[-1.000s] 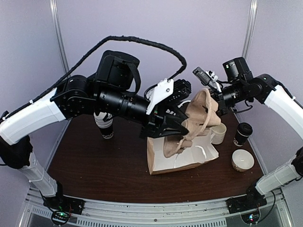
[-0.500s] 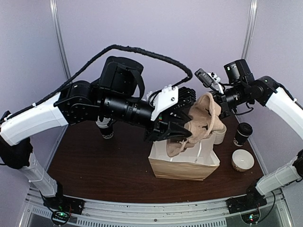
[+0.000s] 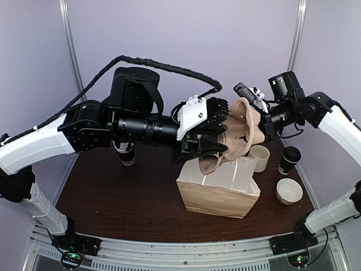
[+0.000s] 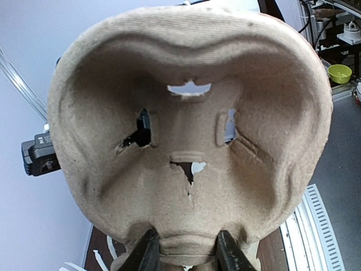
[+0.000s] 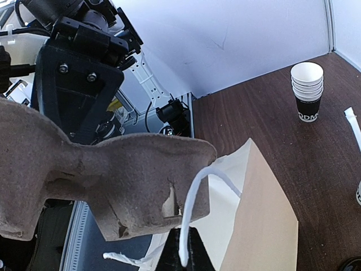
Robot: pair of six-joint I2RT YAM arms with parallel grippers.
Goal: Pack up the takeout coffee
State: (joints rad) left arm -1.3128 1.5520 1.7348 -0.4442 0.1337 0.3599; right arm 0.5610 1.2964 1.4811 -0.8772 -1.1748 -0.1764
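**Top external view: both arms meet above the paper bag**

The left gripper (image 3: 210, 150) reaches in from the left and clamps the narrow middle of a moulded pulp cup carrier (image 3: 242, 127), which is held in the air, tilted, over the open mouth of the paper bag (image 3: 217, 196). The bag hangs tilted by its handle from the right gripper. The right gripper (image 3: 263, 124) sits just behind the carrier, and the carrier hides its jaws. The takeout coffee (image 3: 289, 159), with its black lid on, stands right of the bag. A lidless pale cup (image 3: 260, 158) stands between them, and a second one (image 3: 289, 191) stands nearer the front. A stack of cups (image 3: 125, 153) stands at the rear left, partly hidden by the left arm.
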